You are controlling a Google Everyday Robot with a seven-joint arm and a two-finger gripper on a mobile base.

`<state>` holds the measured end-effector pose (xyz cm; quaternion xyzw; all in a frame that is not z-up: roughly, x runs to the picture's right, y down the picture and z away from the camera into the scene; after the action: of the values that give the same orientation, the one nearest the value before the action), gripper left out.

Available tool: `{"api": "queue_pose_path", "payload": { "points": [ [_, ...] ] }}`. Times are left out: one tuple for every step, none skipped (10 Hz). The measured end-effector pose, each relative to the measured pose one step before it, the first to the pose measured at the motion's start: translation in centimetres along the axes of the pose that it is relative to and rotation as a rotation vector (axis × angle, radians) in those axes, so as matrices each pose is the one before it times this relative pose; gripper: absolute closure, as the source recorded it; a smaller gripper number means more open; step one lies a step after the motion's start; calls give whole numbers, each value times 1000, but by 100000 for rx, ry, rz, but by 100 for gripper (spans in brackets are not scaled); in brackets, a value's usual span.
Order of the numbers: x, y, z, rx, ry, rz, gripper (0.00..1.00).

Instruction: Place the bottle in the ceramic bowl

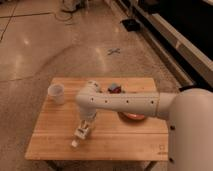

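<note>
At the table's (52,142) front, the gripper (84,126) clamps the bottle (78,135) — ceramic bowl (134,117) apart.

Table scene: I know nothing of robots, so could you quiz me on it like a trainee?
1. True or false: the bottle already lies in the bowl.
2. Which stands nearest the table's left edge in the picture? A) cup B) bowl C) bottle
3. Fill in: the tool, shut, is down on the ____ near the table's front edge.
Key: 1 false; 2 A; 3 bottle.
</note>
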<state>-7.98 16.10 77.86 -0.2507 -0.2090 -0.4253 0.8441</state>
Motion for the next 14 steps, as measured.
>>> {"api": "queue_pose_path", "payload": {
  "points": [
    [1010, 1154, -1587, -32, 2249, 2957, 100],
    [1188, 1309, -1661, -218, 2326, 2997, 100],
    [1187, 1232, -1421, -214, 1853, 2821, 100],
    [1570, 1331, -1489, 258, 1885, 3209, 100],
    [1904, 1654, -1130, -55, 932, 4063, 100],
    [1545, 1102, -523, 56, 43, 3018, 100],
    [1388, 754, -303, 83, 37, 2270, 100],
    [2084, 1197, -135, -971, -373, 3026, 100],
    [1339, 489, 59, -421, -356, 1539, 100],
    [1702, 389, 148, -236, -394, 1755, 100],
    [1548, 289, 224, -535, -252, 1451, 100],
    [1733, -67, 283, 55, -64, 1412, 100],
    [1718, -164, 282, -141, 335, 1279, 97],
    [1240, -135, 206, -32, 308, 1009, 91]
  ]
}}
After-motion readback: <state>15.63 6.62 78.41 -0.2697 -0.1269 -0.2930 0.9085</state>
